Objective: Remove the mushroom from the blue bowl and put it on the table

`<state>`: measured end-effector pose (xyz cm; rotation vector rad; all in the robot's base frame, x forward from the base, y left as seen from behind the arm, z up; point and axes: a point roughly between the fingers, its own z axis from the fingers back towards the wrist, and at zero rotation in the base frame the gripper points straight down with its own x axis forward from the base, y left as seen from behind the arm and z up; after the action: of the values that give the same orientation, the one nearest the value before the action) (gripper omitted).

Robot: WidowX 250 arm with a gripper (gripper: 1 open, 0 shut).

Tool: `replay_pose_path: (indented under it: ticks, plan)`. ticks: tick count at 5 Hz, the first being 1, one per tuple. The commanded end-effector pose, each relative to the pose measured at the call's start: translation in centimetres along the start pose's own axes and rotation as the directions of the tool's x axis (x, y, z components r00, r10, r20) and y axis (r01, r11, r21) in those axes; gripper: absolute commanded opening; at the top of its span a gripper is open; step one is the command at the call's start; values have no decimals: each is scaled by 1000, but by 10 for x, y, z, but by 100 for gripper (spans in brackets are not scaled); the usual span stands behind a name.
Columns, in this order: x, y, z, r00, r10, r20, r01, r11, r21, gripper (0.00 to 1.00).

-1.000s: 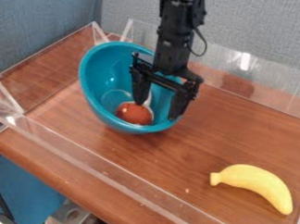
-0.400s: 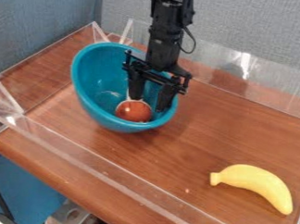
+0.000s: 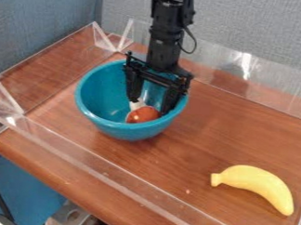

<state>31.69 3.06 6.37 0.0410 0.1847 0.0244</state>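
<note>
Camera view: the gripper (image 3: pixel 155 94) reaches into the blue bowl (image 3: pixel 101 113), jaws spread wide around the mushroom (image 3: pixel 142 115). It grips nothing. A banana (image 3: pixel 255 187) lies apart on the table (image 3: pixel 227 126).

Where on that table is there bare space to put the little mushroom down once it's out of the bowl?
The widest bare wood on the table lies between the blue bowl and the banana. Another free strip runs right of the bowl toward the far clear wall. It is crowded inside the bowl, where the open gripper stands over the mushroom.
</note>
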Motion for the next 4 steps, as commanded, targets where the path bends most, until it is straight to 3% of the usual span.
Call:
replay_pose_path:
  ticks: [1, 2, 3, 4]
  plan:
    - [3, -4, 28, 996, -11, 91, 10, 1000, 9, 0]
    - [1, -3, 33, 995, -6, 97, 6, 1000, 7, 0]
    - [1, -3, 34, 996, -3, 88, 2, 1000, 7, 100]
    - [0, -3, 34, 997, -2, 79, 2, 1000, 6, 100]
